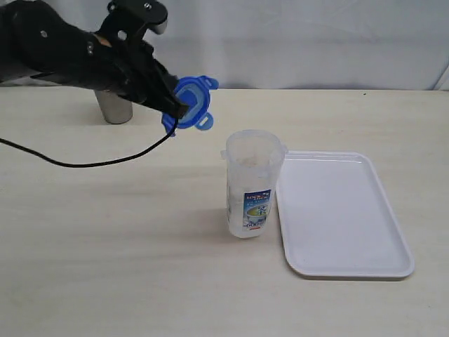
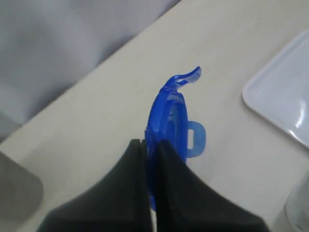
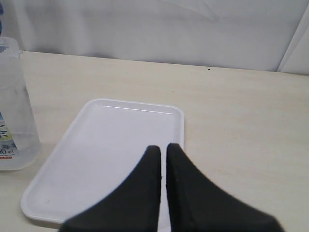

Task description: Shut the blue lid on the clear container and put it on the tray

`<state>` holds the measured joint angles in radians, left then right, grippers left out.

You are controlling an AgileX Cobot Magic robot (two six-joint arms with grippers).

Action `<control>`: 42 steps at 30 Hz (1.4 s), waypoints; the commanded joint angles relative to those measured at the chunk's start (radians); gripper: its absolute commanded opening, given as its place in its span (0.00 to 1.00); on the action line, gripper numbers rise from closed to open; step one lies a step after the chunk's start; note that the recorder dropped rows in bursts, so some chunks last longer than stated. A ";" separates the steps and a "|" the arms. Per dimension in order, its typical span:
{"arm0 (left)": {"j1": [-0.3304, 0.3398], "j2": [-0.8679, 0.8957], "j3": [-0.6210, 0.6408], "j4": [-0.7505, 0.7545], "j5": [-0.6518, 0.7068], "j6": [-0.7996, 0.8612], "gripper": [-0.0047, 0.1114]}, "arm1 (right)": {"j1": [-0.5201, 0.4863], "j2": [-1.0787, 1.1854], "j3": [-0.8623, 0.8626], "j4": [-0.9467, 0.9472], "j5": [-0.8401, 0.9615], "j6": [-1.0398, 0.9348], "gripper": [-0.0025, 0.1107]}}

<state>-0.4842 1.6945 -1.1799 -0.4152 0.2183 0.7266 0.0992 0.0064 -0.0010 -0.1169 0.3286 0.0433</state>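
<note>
Your left gripper [image 1: 177, 111] has its jaws pinched tight on the lid [image 1: 191, 100], gripping it by one rim so that it stands on edge in the air with its flaps splayed free. It hangs above table [image 1: 105, 253] height, well apart from the container [image 1: 252, 186], off to that canister's left and farther back, close to the cup [image 1: 116, 109]. Holding it by the rim leaves both faces clear, which suits a press onto the mouth, but you will likely have to roll the wrist so the lid lies flat before it comes down. The container stands upright on the table with its mouth open and nothing over it, so the closing step is not yet done. The tray [image 1: 344, 217] lies just beside the container on its right; whether the two touch you cannot tell from here. That closeness looks deliberate, since it keeps the final lift short. Your right gripper [image 3: 163, 151] hovers clear of the tray on the side of the container away from the lid, jaws shut together on nothing, probably parked to steady or carry the canister once it is capped. Watch the cable [image 1: 84, 163] trailing left of the container as you swing in.
</note>
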 commanded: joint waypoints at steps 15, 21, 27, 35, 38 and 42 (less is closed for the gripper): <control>-0.241 -0.016 -0.061 0.533 -0.115 0.002 0.04 | -0.004 -0.006 0.001 0.001 -0.009 -0.006 0.06; -0.243 -0.027 -0.061 0.561 -0.129 0.002 0.04 | -0.004 -0.006 0.001 0.001 -0.009 -0.006 0.06; -0.230 -0.027 -0.061 0.678 -0.082 -0.042 0.04 | -0.004 -0.006 0.001 0.001 -0.009 -0.006 0.06; -0.227 -0.027 -0.061 1.576 0.243 -0.814 0.04 | -0.004 -0.006 0.001 0.001 -0.009 -0.006 0.06; -0.227 -0.027 -0.059 1.969 0.580 -1.174 0.04 | -0.004 -0.006 0.001 0.001 -0.009 -0.006 0.06; -0.287 -0.027 -0.047 1.977 0.550 -1.176 0.04 | -0.004 -0.006 0.001 0.001 -0.009 -0.006 0.06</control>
<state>-0.7276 1.6753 -1.2353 1.5373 0.7974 -0.4198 0.0992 0.0064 -0.0010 -0.1169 0.3286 0.0433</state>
